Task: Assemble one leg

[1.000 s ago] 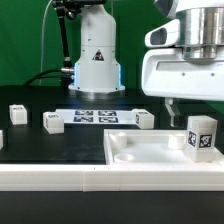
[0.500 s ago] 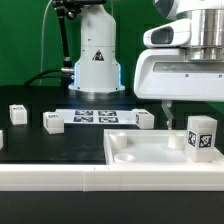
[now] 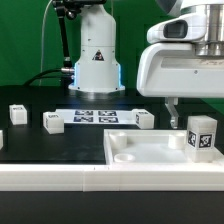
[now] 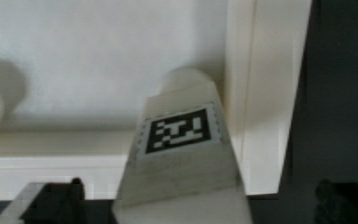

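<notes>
One leg (image 3: pixel 201 133) stands upright on the white panel (image 3: pixel 140 152) at the right edge of the exterior view, its marker tag facing the camera, and the gripper (image 3: pixel 168 112) hangs just above it, clear of the post. In the wrist view the two dark fingertips (image 4: pixel 48 200) sit at the lower corners of the frame, wide apart and holding nothing, with the same leg (image 4: pixel 179 150) rising between them. To do this step well, I judge the arm should centre the post between the fingers and close on its flat sides, not its corners, keeping it upright so it can seat squarely in a corner socket. The panel acts as a shallow tray: a round socket (image 3: pixel 124 147) shows empty at its near-left corner in the exterior view, and whether the leg already sits in a socket or merely rests on the surface cannot be told. Four more small white posts (image 3: pixel 52 121) lie loose on the black table (image 3: pixel 60 145), beside the marker board (image 3: pixel 97 116) at mid-frame and further left.
</notes>
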Tool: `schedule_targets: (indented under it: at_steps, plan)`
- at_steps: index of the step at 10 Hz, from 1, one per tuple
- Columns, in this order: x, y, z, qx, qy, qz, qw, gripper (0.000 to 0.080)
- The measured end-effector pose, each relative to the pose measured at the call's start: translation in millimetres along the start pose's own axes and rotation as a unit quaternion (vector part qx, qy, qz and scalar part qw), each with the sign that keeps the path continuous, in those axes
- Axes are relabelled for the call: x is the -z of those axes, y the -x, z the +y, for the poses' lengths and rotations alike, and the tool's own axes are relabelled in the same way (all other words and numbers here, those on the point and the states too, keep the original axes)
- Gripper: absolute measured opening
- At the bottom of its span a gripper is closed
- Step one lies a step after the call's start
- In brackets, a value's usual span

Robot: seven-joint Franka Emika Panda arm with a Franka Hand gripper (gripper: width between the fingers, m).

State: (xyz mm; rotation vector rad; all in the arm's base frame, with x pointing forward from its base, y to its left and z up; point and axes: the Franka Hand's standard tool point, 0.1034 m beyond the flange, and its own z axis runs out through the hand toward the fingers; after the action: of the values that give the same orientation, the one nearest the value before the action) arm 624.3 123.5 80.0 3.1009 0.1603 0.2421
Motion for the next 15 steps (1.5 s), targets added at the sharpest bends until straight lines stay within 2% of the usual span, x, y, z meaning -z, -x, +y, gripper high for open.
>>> schedule_targets:
  at_steps: [1, 2, 3, 4, 5, 7, 10, 13, 15]
  plan:
    - [-0.4, -0.1, 1.0, 0.007, 0.001, 0.0, 1.0, 0.0649]
    - [-0.7, 0.0, 1.5, 0.006, 0.001, 0.0, 1.0, 0.0521]
    - [-0.8, 0.1, 1.6, 0.005, 0.001, 0.0, 1.0, 0.0521]
    - [-0.9, 0.2, 1.7, 0.001, 0.001, 0.0, 1.0, 0.0374]
    - [-0.9, 0.0, 1.7, -0.008, 0.001, 0.0, 1.0, 0.0291]
    - [-0.9, 0.0, 1.7, -0.01, 0.001, 0.0, 1.0, 0.0291]
    - [-1.5, 0.6, 3.4, -0.207, -0.006, 0.004, 0.978, 0.0291]
    - [-1.5, 1.4, 6.6, -0.365, -0.008, 0.023, 0.931, 0.0292]
    - [-1.4, 2.6, 8.3, -0.461, -0.007, 0.022, 0.887, 0.0292]
